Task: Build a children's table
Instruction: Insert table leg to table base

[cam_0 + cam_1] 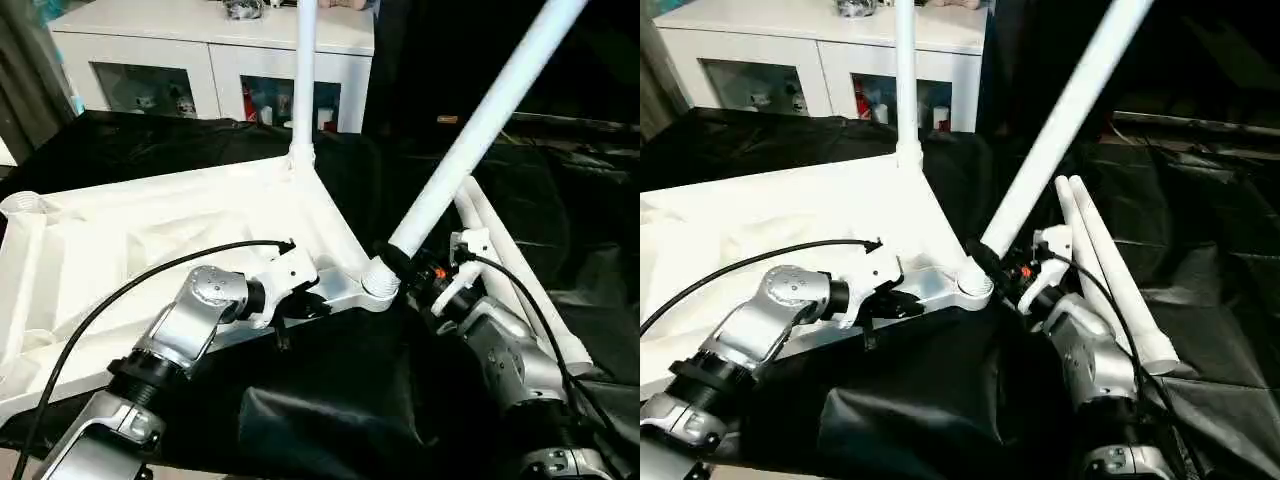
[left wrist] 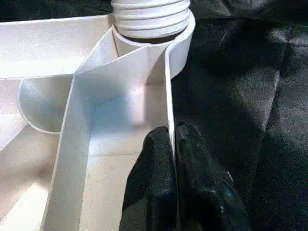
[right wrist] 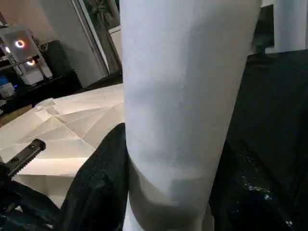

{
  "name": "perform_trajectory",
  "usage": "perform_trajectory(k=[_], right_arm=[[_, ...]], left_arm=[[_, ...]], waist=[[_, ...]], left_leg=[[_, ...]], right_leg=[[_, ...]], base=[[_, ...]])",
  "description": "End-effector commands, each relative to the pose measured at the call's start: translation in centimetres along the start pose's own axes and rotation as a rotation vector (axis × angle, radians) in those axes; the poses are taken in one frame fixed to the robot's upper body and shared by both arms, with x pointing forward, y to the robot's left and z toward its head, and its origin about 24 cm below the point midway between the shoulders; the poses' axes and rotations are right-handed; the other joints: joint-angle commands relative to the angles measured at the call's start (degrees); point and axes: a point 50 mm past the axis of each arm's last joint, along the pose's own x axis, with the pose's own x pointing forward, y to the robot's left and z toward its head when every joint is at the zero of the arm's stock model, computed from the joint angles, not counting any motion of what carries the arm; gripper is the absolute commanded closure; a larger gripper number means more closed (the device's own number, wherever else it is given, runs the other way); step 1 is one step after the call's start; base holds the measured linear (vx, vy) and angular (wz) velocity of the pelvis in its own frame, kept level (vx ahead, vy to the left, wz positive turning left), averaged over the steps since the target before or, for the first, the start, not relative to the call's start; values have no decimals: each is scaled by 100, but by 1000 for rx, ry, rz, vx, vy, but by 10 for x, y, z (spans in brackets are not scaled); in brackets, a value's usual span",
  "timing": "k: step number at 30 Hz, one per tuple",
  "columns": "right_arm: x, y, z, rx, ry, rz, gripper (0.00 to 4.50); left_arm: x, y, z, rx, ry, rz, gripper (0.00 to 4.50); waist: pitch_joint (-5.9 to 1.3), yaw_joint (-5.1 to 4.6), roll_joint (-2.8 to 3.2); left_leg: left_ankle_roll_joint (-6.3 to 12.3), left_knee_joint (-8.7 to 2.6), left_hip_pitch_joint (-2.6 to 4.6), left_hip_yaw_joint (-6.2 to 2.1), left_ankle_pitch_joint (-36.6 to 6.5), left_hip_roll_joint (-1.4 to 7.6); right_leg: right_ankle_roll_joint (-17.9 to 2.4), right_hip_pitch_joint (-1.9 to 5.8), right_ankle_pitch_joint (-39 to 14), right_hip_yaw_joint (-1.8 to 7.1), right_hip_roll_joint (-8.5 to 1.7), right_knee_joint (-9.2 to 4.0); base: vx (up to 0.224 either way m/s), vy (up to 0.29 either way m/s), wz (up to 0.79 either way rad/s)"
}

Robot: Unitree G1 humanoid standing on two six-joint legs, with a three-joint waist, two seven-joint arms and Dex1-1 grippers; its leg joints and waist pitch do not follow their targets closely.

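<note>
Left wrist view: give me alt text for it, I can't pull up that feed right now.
The left gripper is shut on the thin side wall of the upturned white tabletop, one black finger on each face of the rim. Just beyond, a ridged white leg end sits at the round corner socket, with black cloth beside the tabletop.

The two head views look forward and down from above the forearms, covering the tabletop [image 1: 150, 240] on the black cloth [image 1: 330, 400] with the white cabinet [image 1: 210, 60] behind; they share nearly the whole scene. The left wrist view faces along the left gripper [image 2: 174, 144], close to the tabletop's edge wall. The right wrist view looks along the right gripper [image 3: 168, 187], very near the tilted leg [image 3: 187, 86].
</note>
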Motion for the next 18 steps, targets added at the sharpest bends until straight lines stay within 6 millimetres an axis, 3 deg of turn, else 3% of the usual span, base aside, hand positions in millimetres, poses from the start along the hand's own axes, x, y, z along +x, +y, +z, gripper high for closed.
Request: perform_trajectory(k=[1, 8, 12, 18], right_arm=[[-18, -9, -29, 26, 119, -70, 263], [-16, -9, -31, -65, 192, -36, 263], [-14, -7, -32, -135, 250, 18, 264], [-9, -6, -29, -210, 318, 103, 264]], left_arm=[[-1, 6, 20, 55, -92, 20, 450], [0, 8, 22, 63, -90, 17, 450], [0, 8, 21, 73, -82, 13, 450], [1, 8, 22, 82, -79, 2, 450]], waist=[[-340, -25, -38], [-339, -25, -14], [-326, -35, -27], [-325, -44, -46]], left_leg=[[105, -416, 83, -154, -1575, 378], [105, -421, 83, -161, -1609, 383], [82, -423, 96, -169, -1751, 377], [144, -418, 75, -163, -1679, 371]], right_leg=[[-787, 189, -2460, 380, -561, -519], [-768, 180, -2548, 374, -563, -526], [-676, 172, -2842, 371, -572, -564], [-683, 176, -2811, 370, -570, -557]], base=[[0, 0, 0], [0, 0, 0], [0, 0, 0], [0, 0, 0]])
